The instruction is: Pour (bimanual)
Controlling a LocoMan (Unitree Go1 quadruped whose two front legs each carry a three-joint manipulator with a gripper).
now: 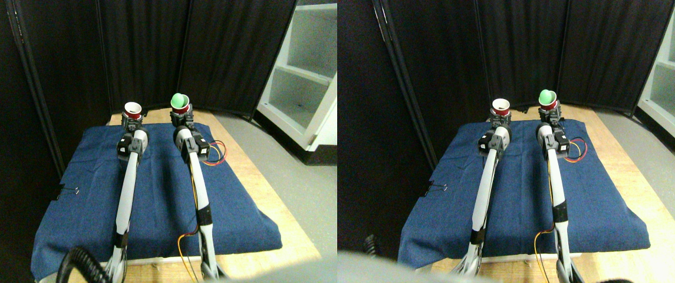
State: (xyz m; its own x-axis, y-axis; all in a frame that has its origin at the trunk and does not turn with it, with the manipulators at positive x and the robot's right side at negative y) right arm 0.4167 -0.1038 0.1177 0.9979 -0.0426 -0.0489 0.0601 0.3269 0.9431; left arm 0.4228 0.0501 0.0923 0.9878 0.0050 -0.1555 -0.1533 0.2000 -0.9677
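A blue cloth (160, 194) covers most of the wooden table (266, 194).

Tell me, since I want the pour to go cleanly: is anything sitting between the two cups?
Nothing visible does. The red cup, at the left pincer, and the cup with the green top, at the right pincer, stand side by side above the blue cloth, with only open space between them.

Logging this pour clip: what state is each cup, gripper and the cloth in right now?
red cup: upright, held at the left gripper, white inside, contents not visible.
green cup: tilted slightly, held at the right gripper.
blue cloth: spread flat over the wooden table.
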